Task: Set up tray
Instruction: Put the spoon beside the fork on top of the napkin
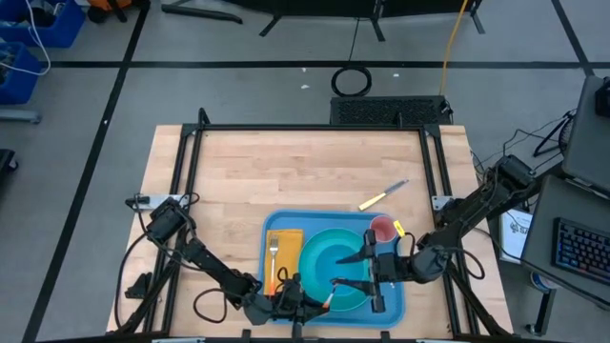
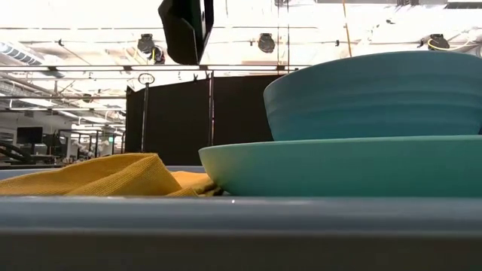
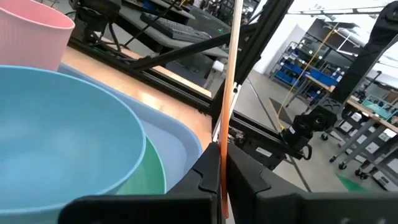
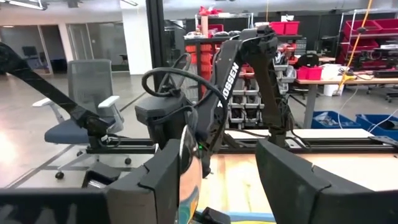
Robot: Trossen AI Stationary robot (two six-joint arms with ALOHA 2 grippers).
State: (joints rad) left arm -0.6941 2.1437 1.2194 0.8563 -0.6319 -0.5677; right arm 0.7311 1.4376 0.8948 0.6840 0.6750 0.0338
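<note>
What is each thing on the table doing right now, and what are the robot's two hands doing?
tray: flat on the table, holding the dishes.
teal plate: on the tray, under the bowl.
blue bowl: upright on the plate.
pink cup: upright.
yellow napkin: lying on the tray.
fork: lying on the napkin.
knife: lying on the table, off the tray.
left gripper: shut on the orange handle of a spoon.
right gripper: open over the plate.

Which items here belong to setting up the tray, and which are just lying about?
Job: tray, yellow napkin, fork, teal plate, blue bowl, pink cup, spoon, probably the yellow-handled utensil on the table.
Lying about: cable coil on the floor, keyboard.
</note>
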